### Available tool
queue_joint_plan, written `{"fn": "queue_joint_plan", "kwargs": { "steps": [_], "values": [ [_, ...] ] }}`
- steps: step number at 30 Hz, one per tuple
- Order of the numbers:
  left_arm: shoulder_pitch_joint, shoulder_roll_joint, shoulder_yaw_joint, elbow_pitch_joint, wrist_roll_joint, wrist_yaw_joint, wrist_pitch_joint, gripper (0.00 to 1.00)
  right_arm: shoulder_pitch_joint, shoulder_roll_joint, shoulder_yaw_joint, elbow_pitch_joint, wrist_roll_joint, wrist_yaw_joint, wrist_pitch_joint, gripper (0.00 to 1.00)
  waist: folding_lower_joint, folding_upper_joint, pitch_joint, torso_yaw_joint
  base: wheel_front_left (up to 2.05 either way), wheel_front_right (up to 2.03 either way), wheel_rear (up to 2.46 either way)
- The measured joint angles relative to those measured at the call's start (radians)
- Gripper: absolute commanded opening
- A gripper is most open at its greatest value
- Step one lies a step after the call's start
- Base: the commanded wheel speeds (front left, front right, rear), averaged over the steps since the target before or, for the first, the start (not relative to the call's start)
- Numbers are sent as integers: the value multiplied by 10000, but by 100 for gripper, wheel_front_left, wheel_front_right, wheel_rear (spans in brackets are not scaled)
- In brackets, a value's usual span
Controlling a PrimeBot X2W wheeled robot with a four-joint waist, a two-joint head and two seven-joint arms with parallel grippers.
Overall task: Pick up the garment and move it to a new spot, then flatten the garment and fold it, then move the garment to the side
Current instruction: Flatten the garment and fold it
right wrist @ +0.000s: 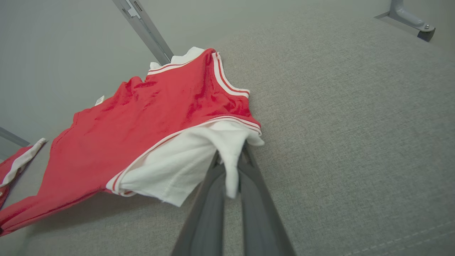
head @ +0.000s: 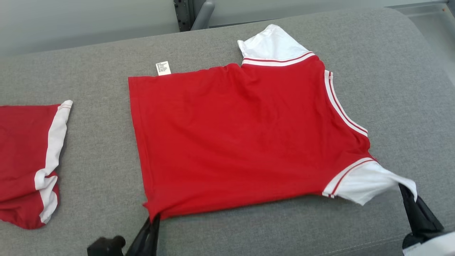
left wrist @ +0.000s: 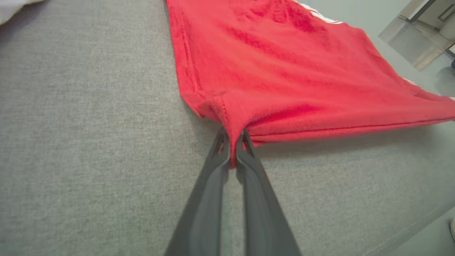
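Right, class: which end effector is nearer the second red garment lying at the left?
Left. The left end effector pinches the shirt at its hem corner, beside the second garment; the right end effector pinches the white sleeve, farther off.

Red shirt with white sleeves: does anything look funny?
The near edge of the red shirt is lifted off the grey fabric surface: the left gripper pinches its hem corner, the right gripper a white sleeve. A white label pokes out the far edge.
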Motion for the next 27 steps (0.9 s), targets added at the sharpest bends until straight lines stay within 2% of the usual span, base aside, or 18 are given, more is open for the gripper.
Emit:
{"fn": "queue_joint_plan", "kwargs": {
  "steps": [2,5,10,13,18,22,27],
  "values": [
    [-414,169,35,-487,-167,-90,690,0,-547,-94,54,-259,27,0,353,0,0,0,-5,35,0,0,0],
    [-1466,359,10,-830,-234,12,1864,0,-1674,-318,305,-362,-86,-2,965,0,0,0,126,86,0,0,0],
    [-2759,660,-182,-802,-259,6,3555,0,-3825,-552,966,263,-332,-6,1944,0,1,0,375,179,0,0,0],
    [-3531,844,-130,-579,-194,15,4115,0,-5028,-575,1429,842,-403,-6,2362,0,1,0,527,228,0,0,0],
    [-4690,744,-199,424,-265,25,4888,0,-6291,-713,2013,2274,-581,-6,2846,0,1,0,707,472,0,0,0],
    [-5320,635,-516,1448,-291,-73,5413,0,-6934,-690,2485,3164,-652,-6,2725,0,1,0,797,701,0,0,0],
    [-5862,418,-698,2474,-247,-146,5434,0,-7536,-646,2966,4190,-629,-6,2253,0,1,0,841,836,0,0,0]
  ]
}}
